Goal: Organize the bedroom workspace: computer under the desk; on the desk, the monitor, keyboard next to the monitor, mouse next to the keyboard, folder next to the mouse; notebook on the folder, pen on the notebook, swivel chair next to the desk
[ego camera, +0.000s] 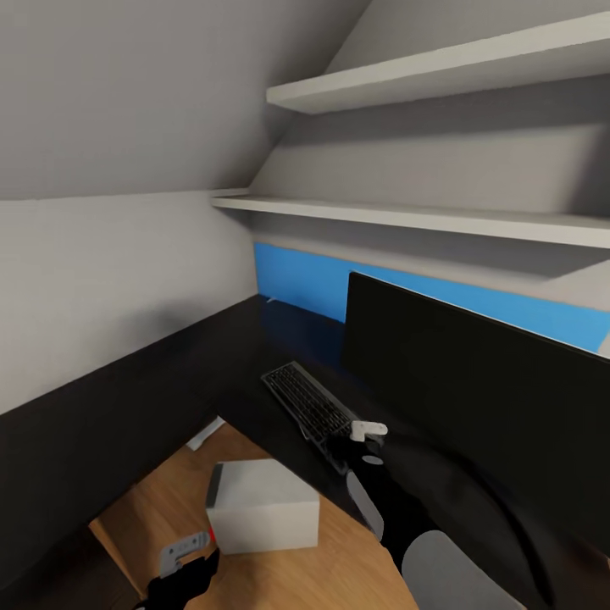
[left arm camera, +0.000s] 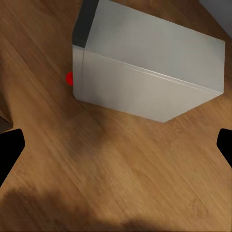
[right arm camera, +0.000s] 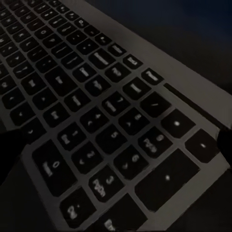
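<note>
My right gripper (ego camera: 356, 447) sits at the near end of the keyboard (ego camera: 309, 405), fingers spread wide across its corner keys. The keyboard lies on the black desk (ego camera: 254, 339) beside the monitor (ego camera: 474, 398). My left gripper (ego camera: 182, 563) hangs wide open above the wood floor (left arm camera: 116, 169), near the computer (ego camera: 264, 507).

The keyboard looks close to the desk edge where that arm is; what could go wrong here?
Two risks, I think. The keyboard lies near the desk's front edge, and the right gripper sits at its near end, so a clumsy grasp or nudge might tip it onto the floor, where the computer stands. The monitor also stands close beside that arm, so a wide swing might knock it.
</note>
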